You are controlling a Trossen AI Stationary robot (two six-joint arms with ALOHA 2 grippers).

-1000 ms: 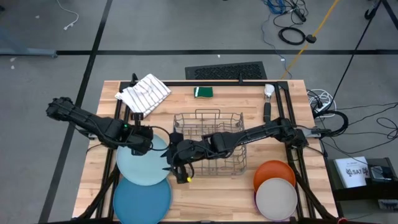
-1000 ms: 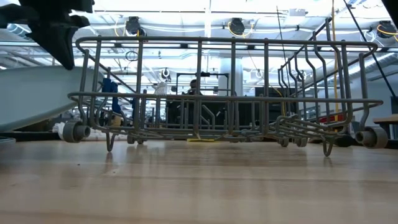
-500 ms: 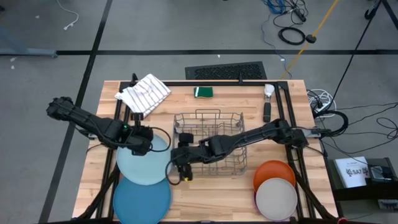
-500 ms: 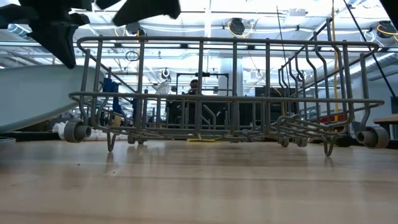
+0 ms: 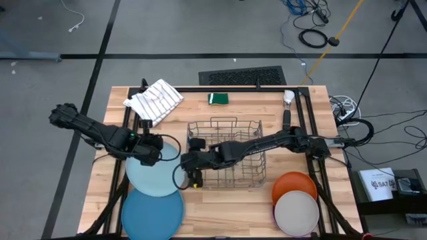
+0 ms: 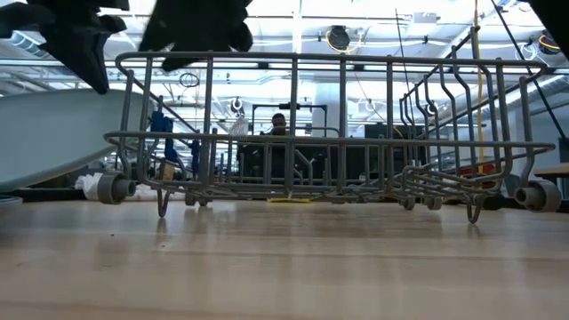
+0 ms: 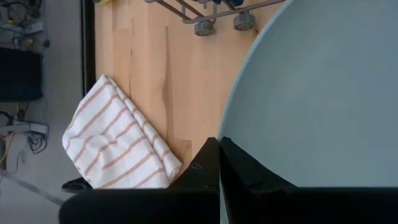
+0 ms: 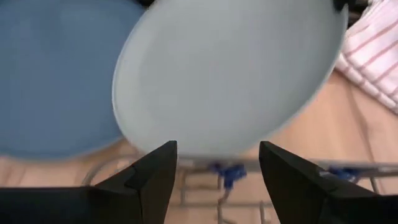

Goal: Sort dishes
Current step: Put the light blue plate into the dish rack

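A light blue plate (image 5: 155,177) is held up and tilted at the table's left, with my left gripper (image 5: 148,152) shut on its rim. It overlaps a darker blue plate (image 5: 152,213) lying flat near the front edge. My right gripper (image 5: 189,170) reaches across the wire rack (image 5: 224,153). It hangs open beside the rack's left end, facing the light blue plate (image 8: 230,74), and touches nothing. An orange plate (image 5: 293,183) and an off-white plate (image 5: 297,212) lie at the front right. My left gripper pinches the light blue plate's rim (image 7: 235,132) between its two fingers, on the plate's far side. The fingers come slanting down from the table's left. The plate (image 6: 53,133) sits tilted, its edge toward the rack raised; its low edge runs out of the low view.
A white striped cloth (image 5: 154,100) lies at the far left corner, close behind my left arm. A green sponge (image 5: 218,99) sits at the far edge. The rack stands mid-table under my right arm. Bare wood lies between the rack and the front edge.
My right gripper has come down and tipped more steeply. It has drawn a little toward the far edge along the rack's left end, closer to the light blue plate, and stays open. My left gripper and the plate have kept still.
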